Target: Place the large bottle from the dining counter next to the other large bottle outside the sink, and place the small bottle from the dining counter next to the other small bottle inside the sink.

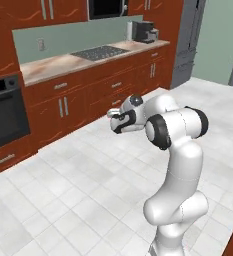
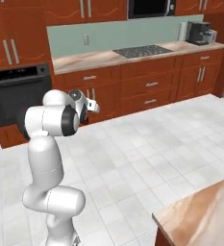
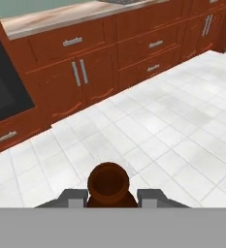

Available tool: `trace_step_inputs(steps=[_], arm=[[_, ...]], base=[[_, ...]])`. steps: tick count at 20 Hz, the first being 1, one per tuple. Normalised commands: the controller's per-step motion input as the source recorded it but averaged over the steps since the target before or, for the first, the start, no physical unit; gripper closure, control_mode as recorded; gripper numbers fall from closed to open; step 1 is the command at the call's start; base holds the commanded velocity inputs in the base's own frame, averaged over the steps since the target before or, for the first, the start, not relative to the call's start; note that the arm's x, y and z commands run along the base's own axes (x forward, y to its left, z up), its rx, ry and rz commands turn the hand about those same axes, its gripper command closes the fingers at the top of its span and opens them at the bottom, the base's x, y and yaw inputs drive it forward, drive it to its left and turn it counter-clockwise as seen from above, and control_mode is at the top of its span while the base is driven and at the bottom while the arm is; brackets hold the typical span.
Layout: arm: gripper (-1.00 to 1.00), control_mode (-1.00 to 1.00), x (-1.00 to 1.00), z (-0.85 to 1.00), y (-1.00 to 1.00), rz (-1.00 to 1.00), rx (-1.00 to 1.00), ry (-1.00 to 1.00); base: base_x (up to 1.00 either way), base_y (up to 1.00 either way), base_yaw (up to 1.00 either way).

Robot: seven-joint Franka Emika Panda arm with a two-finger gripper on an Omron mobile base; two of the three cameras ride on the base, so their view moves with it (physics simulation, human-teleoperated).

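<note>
Floor (image 1: 63, 200): pale grey-white square tiles, spreading to the foot of the cabinets.
Base cabinets (image 2: 147, 89): reddish-brown wood with silver bar handles, drawers above doors.
Countertop (image 1: 53, 65): beige marbled stone along the wall.
Cooktop (image 1: 100, 52): dark, flat, set into the countertop.
Backsplash (image 2: 123, 34): pale green panel with an outlet.
Oven (image 2: 17, 93): black, built in beside the cabinets.
Coffee machine (image 1: 145, 32): dark, at the countertop's far end.
Refrigerator (image 1: 187, 40): grey, tall.

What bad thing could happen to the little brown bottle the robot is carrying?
The end effector is shut on the small brown bottle over hard white floor tiles; if the grip slips, it would likely fall and might break. The arm is raised and reaching out in front of its base, so a quick swing could jolt the bottle loose.
</note>
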Motion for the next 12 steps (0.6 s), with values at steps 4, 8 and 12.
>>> trace_step_inputs(steps=[4, 8, 12], arm=[[1.0, 1.0, 0.0, 0.0, 0.0, 0.0, 0.0, 0.0], [1.0, 1.0, 0.0, 0.0, 0.0, 0.0, 0.0, 0.0], [1.0, 1.0, 0.0, 0.0, 0.0, 0.0, 0.0, 0.0]], base=[[0.84, 0.0, -0.43], [1.0, 0.0, -0.39], [1.0, 0.0, -0.37]])
